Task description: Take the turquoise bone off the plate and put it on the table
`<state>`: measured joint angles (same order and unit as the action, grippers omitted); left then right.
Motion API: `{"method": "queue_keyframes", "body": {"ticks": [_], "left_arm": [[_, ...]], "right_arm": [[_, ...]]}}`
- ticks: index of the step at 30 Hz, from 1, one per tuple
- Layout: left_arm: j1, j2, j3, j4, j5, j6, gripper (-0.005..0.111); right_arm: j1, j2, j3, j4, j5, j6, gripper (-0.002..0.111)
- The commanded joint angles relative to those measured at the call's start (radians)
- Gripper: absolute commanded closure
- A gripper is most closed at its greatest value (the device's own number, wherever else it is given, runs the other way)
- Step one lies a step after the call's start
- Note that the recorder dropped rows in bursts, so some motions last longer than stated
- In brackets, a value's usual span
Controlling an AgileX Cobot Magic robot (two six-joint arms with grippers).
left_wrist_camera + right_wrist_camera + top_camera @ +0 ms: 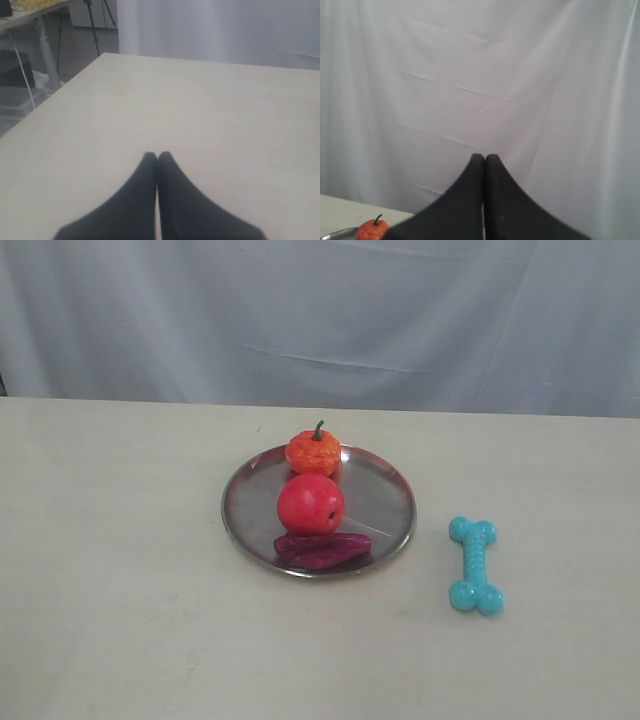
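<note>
We see the turquoise bone (475,566) lying flat on the bench (120,590), with its long axis running roughly away from the camera and nothing touching it. It is near the plate (390,502), on the right side of it in the exterior view, with a clear strip of bench between them. So we judge that the task is, as things lie, finished.

On the plate there are three other toys: an orange pumpkin (313,452) at the far rim, a red apple (311,504) in the middle and a purple piece (322,548) at the near rim.

The left end effector (157,156) has its two fingers pressed together with nothing between them, above bare bench. The right end effector (484,157) is closed in the same way and also empty; it faces the white curtain (470,75), with the pumpkin low in its view. Neither arm shows in the exterior view.

What could go wrong now, in our opinion, comes only from a needless move. An arm sweeping low over the right side could push the bone back against the rim, or bump the plate, and then the round apple may roll off it.
</note>
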<state>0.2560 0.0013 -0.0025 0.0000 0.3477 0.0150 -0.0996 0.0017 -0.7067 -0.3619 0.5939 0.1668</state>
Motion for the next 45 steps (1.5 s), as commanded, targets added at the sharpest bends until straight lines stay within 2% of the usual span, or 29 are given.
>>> {"method": "queue_keyframes", "body": {"ticks": [1, 6, 10, 19, 32, 45], "left_arm": [[0.0, -0.001, 0.003, 0.0, -0.005, -0.004, 0.107], [0.0, -0.001, 0.003, 0.0, -0.005, -0.004, 0.107], [0.0, -0.001, 0.003, 0.0, -0.005, -0.004, 0.107], [0.0, -0.001, 0.003, 0.0, -0.005, -0.004, 0.107], [0.0, -0.001, 0.003, 0.0, -0.005, -0.004, 0.107], [0.0, -0.001, 0.003, 0.0, -0.005, -0.004, 0.107]], "right_arm": [[0.0, -0.002, 0.11, 0.005, -0.039, 0.027, 0.109], [-0.007, -0.002, 0.308, 0.024, -0.21, 0.133, 0.109], [-0.061, -0.002, 0.419, 0.092, -0.349, 0.136, 0.109], [-0.245, -0.002, 0.534, 0.137, -0.388, 0.136, 0.109], [-0.247, -0.002, 0.581, 0.133, -0.383, -0.057, 0.109], [-0.247, -0.002, 0.581, 0.08, -0.384, -0.12, 0.109]]}}
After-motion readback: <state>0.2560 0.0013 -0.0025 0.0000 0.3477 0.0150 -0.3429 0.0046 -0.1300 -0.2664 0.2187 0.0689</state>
